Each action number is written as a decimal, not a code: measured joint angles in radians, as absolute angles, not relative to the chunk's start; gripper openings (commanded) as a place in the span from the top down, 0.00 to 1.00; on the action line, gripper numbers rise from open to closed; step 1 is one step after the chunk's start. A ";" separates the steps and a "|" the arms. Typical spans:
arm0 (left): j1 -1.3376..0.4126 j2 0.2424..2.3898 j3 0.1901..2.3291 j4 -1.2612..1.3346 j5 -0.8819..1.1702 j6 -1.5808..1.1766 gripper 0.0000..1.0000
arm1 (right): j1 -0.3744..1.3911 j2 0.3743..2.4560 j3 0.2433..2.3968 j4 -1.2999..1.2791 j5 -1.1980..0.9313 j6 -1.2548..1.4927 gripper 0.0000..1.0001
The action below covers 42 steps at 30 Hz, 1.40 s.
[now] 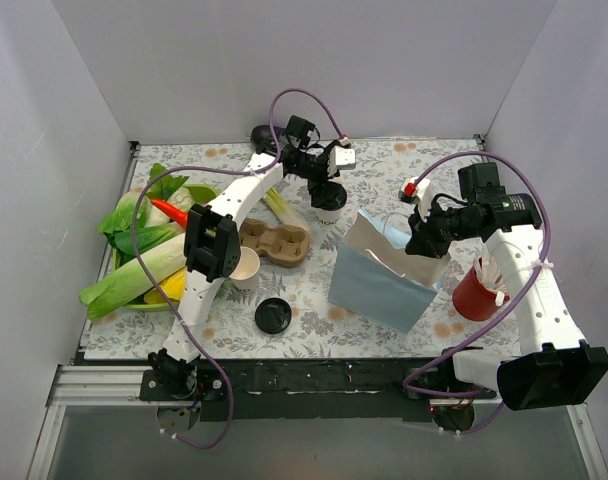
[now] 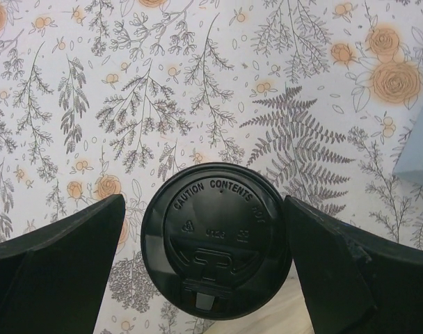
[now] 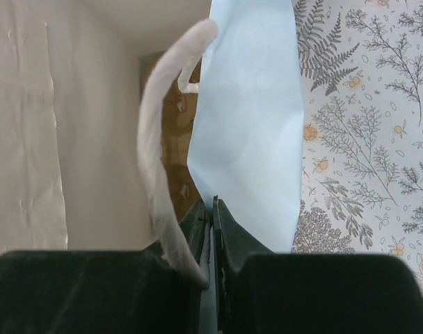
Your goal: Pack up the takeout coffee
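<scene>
Between the jaws of the left gripper (image 2: 204, 209), spread wide, stands one white paper takeout coffee (image 2: 217, 240), its black dome lid embossed "CAUTION CONTENTS"; the right gripper (image 3: 211, 209) is clamped on one pale-blue paper bag (image 3: 246, 125).

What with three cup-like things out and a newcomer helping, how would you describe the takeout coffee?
Find the blue paper bag mid-table. Just left of its far corner, under the open left pincer, stands the takeout coffee. It alone wears a black dome lid; the white cup by the cardboard carrier is lidless, and the other black lid lies loose.
</scene>
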<state>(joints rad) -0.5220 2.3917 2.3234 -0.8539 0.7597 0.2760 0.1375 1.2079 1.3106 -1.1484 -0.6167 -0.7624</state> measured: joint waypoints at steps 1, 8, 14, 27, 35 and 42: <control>-0.523 2.396 2.323 -0.837 0.759 0.239 0.02 | 0.138 1.208 1.311 -1.148 -0.617 -0.762 0.85; -0.527 2.402 2.323 -0.811 0.740 0.112 0.02 | 0.138 1.208 1.311 -1.147 -0.617 -0.758 0.85; -0.527 2.417 2.323 -0.794 0.716 0.044 0.02 | 0.138 1.208 1.311 -1.144 -0.617 -0.756 0.85; -0.527 2.417 2.304 -0.770 0.688 0.006 0.08 | 0.138 1.208 1.304 -1.132 -0.617 -0.746 0.85; -0.527 2.400 2.271 -0.737 0.687 -0.031 0.20 | 0.138 1.208 1.293 -1.118 -0.617 -0.736 0.85; -0.528 2.340 2.192 -0.759 0.680 -0.063 0.28 | 0.138 1.208 1.292 -1.111 -0.616 -0.736 0.85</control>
